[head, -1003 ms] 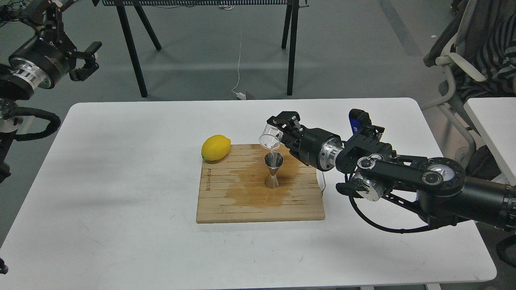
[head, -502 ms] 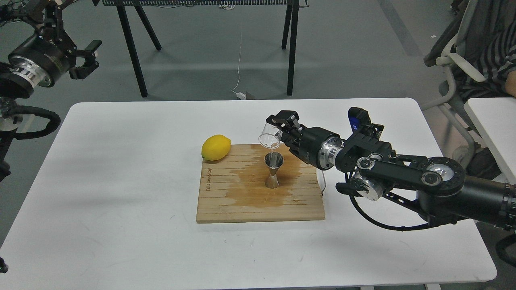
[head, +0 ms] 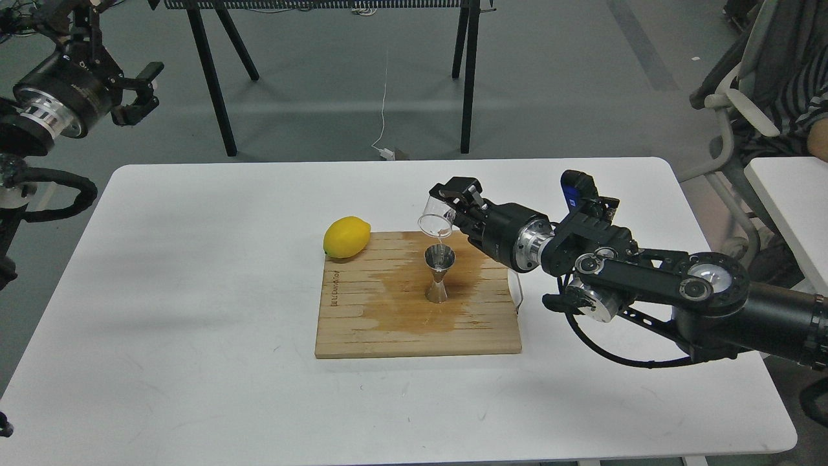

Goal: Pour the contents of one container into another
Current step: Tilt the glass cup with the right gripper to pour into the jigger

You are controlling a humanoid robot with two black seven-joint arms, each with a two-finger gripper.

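Jaws hold tilted clear glass cup [head: 436, 217] above steel jigger [head: 439, 275].

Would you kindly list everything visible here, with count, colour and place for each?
Table: one, white, fills the foreground.
Board: one, wooden, mid-table, with a dark wet patch at its centre.
Lemon: one, yellow, at the board's far left corner.
Jigger: one, steel, upright on the wet patch.
Glass cup: one, clear, tilted above the jigger.
Second table: one, white, right edge.
Chair: one, pale, top right, with a seated person in stripes.
Black legs: several, behind the table.
Right gripper: black, shut on the glass cup.
Left gripper: black, raised top left, empty.
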